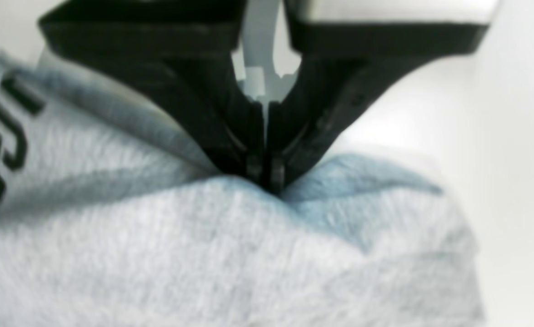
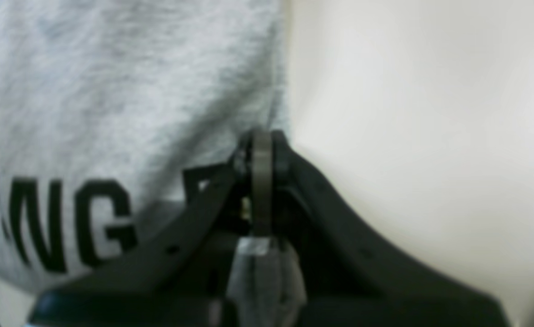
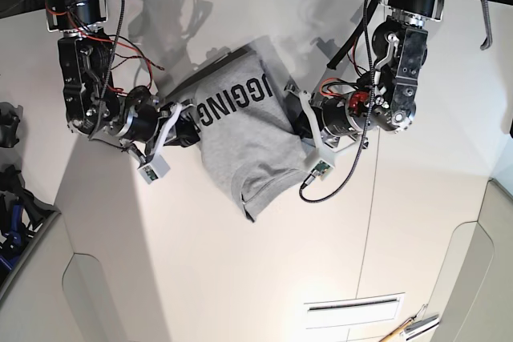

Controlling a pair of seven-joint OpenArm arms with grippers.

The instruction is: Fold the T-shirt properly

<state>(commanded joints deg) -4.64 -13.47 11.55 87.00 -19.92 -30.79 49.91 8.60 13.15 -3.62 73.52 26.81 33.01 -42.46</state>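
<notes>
T-shirt (image 3: 248, 138) is on the table (image 3: 264, 278) betw the two arms, lettered band up, folded part-way; its long axis runs roughly away from the base-view camera, loose end nearest that camera; L gripper (image 1: 267, 181) has its jaws together w/ a pinch of cloth at the shirt's R side as seen in the base view – fabric bunches either side of the tips; R gripper (image 2: 262, 145) has its jaws closed up on the opp. edge by the lettering, prob. gripping it, tho the blur hides how much; so the shirt lies across the gap, an arm at each side, neither clearly nearer; next move prob. turns on keeping that side-to-side line taut & level while the loose end is folded – uneven pull would skew it
</notes>
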